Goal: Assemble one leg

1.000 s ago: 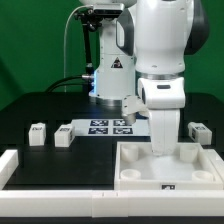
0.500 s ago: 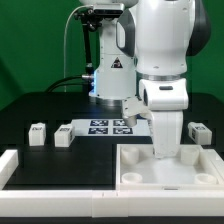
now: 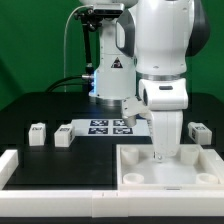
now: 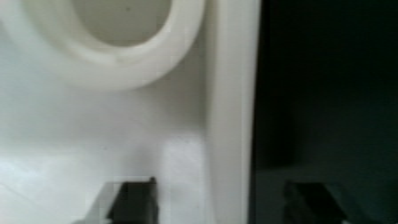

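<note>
Three small white legs with tags stand on the black table: two at the exterior view's left (image 3: pixel 38 133) (image 3: pixel 63 136) and one at its right (image 3: pixel 199 131). The large white square tray-like part (image 3: pixel 150 178) lies at the front right. My gripper (image 3: pixel 166 155) points straight down at the tray's far wall. In the wrist view the gripper (image 4: pixel 219 200) is open and holds nothing. Its dark fingertips (image 4: pixel 128 200) straddle the tray's wall (image 4: pixel 228 120), with a round corner recess (image 4: pixel 107 30) beyond.
The marker board (image 3: pixel 110 126) lies on the table behind the tray, between the left legs and the arm. A low white barrier (image 3: pixel 12 165) runs along the front left. The robot base and cables stand at the back.
The gripper has shifted slightly sideways at the tray's far wall. The tray has moved slightly too, toward the front right.
</note>
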Robot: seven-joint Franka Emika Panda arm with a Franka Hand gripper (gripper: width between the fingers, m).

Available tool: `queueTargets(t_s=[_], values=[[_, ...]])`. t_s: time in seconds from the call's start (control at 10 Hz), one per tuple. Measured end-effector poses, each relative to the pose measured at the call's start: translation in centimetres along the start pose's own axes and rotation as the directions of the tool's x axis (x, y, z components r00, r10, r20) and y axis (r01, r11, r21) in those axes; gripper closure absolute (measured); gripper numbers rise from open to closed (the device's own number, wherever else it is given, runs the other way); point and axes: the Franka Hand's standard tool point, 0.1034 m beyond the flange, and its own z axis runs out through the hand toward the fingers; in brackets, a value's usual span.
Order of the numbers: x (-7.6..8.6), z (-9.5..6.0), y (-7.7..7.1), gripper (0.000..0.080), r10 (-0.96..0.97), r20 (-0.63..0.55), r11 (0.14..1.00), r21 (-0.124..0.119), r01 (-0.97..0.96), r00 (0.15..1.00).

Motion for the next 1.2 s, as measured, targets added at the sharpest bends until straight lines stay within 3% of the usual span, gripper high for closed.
queueTargets(t_s=[0.1,0.2,0.3,0.6,0.9,1.2], values=[[0.0,0.0,0.0,0.0308,0.000,0.000,1.000,0.000,0.000,1.000],[0.0,0.0,0.0,0.0196,0.001,0.000,1.000,0.000,-0.001,1.000],[0.0,0.0,0.0,0.0164,0.001,0.000,1.000,0.000,-0.001,1.000],[-0.1,0.0,0.0,0.0154,0.003,0.000,1.000,0.000,-0.003,1.000],[0.1,-2.1,-2.1,0.0150,0.073,0.009,0.997,-0.012,-0.073,0.997],[1.1,-4.7,-2.3,0.0150,0.166,0.007,0.985,-0.048,-0.166,0.986]])
